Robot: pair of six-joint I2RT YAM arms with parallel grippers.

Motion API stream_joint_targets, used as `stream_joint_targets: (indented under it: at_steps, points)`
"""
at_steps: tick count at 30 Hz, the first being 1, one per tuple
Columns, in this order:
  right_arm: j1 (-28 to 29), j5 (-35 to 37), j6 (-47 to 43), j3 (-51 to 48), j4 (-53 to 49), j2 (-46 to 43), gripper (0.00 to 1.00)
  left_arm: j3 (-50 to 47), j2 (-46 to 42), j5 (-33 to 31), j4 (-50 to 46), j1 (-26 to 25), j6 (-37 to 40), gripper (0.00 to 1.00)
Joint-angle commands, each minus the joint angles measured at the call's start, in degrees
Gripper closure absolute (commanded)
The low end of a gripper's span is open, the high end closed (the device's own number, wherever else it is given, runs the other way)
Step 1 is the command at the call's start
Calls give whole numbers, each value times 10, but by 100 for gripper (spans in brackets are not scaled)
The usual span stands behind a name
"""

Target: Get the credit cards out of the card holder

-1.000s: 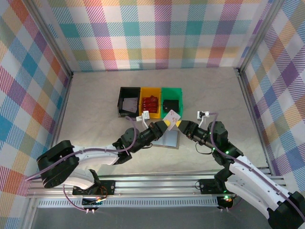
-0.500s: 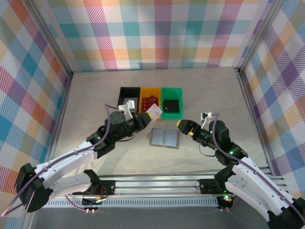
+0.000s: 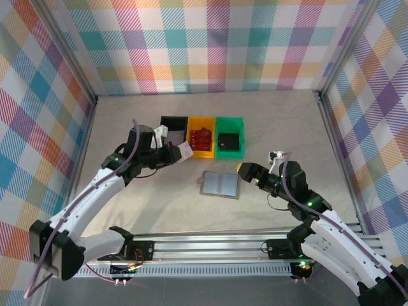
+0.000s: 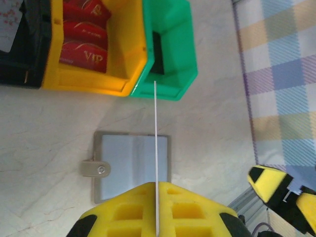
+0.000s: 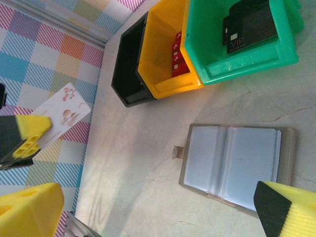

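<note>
Your left claw (image 3: 174,153) pinches a pale credit card (image 3: 185,150) near the black bin (image 3: 173,119), your right claw (image 3: 245,171) gapes beside the open card holder (image 3: 220,184) on the counter (image 3: 287,127); that thin pinch could slip.

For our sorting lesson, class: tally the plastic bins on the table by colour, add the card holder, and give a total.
Black bin: 1
Yellow bin: 1
Green bin: 1
Grey card holder: 1
Total: 4
</note>
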Motion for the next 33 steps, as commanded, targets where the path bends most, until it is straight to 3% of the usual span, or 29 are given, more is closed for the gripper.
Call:
stream_joint_targets:
  at_steps: [1,5,9,12,14,19,28,33]
  points:
    - [-2,-12,-29,4,-7,-4,1,54,43,36,-54,18,70,100]
    - [-2,-20,-44,7,-13,-3,1,106,100,4,-95,32,115,100]
    - [-2,-22,-54,8,-18,-6,1,115,129,36,-73,94,117,100]
    - [-2,-25,-58,5,-16,-5,1,150,159,-6,-108,116,152,100]
    - [-2,-26,-59,3,-11,-2,1,175,195,5,-124,130,161,100]
    - [-2,-32,-62,3,9,16,1,246,283,-2,-153,132,186,100]
    - [-2,-38,-63,3,18,22,1,380,410,-86,-233,133,246,100]
    - [-2,-39,-65,3,16,24,1,433,469,-74,-256,137,260,100]
